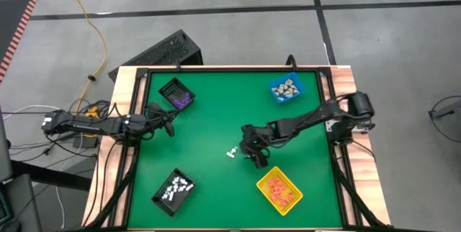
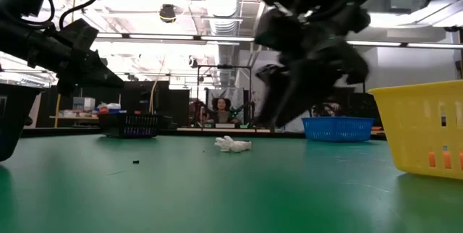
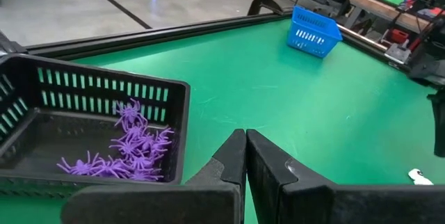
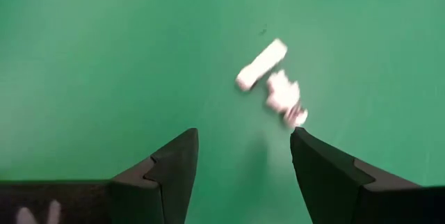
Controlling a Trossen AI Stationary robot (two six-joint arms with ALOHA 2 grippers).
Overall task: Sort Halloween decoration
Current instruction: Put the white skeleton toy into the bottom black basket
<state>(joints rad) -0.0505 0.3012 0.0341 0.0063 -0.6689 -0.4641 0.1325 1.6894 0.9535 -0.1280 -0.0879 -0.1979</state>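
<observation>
Nearest, right hand (image 4: 243,158), fingers spread wide, over two small white plastic decoration pieces (image 4: 272,81) on green counter (image 4: 104,57). Best centred before descending. Left hand (image 3: 245,165) closed, empty, beside black slatted bin (image 3: 90,99).

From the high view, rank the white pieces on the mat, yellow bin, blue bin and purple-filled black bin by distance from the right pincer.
1. White pieces, just beside the right pincer, mid-table.
2. Yellow bin, right arm's side, picture's bottom.
3. Blue bin, picture's top right.
4. Purple-filled black bin, top left.
</observation>
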